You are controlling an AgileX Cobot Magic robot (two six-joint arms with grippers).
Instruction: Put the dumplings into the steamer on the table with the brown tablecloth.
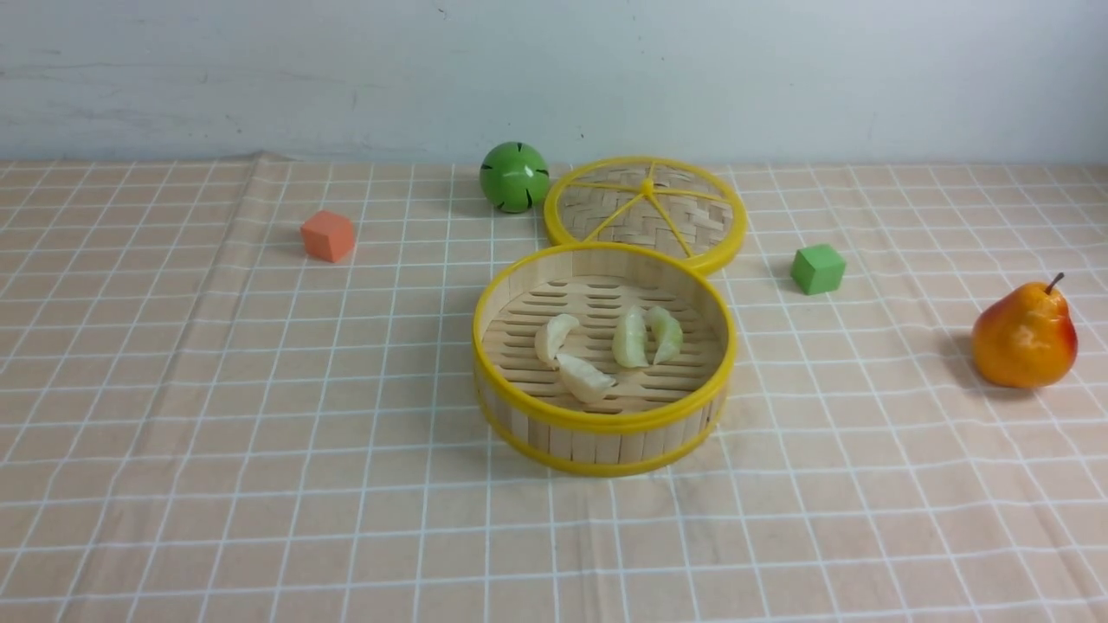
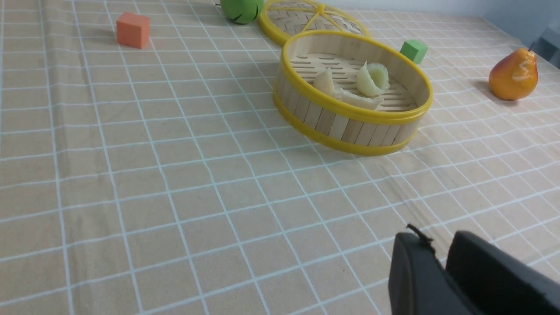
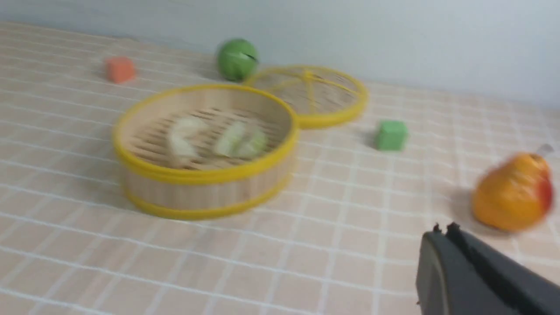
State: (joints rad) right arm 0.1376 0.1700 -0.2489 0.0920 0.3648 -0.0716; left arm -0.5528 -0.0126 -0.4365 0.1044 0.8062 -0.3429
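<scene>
The steamer [image 1: 603, 424] stands mid-table on the brown tablecloth [image 1: 260, 433], with several pale dumplings [image 1: 584, 378] lying on its slatted floor. The left wrist view shows the same steamer [image 2: 341, 124] and dumplings [image 2: 372, 78] ahead of my left gripper [image 2: 439, 245], whose dark fingers stand a narrow gap apart over bare cloth with nothing between them. In the blurred right wrist view, my right gripper [image 3: 444, 232] is shut and empty, well short of the steamer [image 3: 201, 192] and near the pear. Neither gripper appears in the front view.
The flat woven lid [image 1: 645, 212] lies just behind the steamer, touching it. A green ball [image 1: 514, 176] sits at the back, an orange cube [image 1: 328, 235] to the left, a green cube [image 1: 817, 268] to the right, and a pear [image 1: 1024, 336] far right.
</scene>
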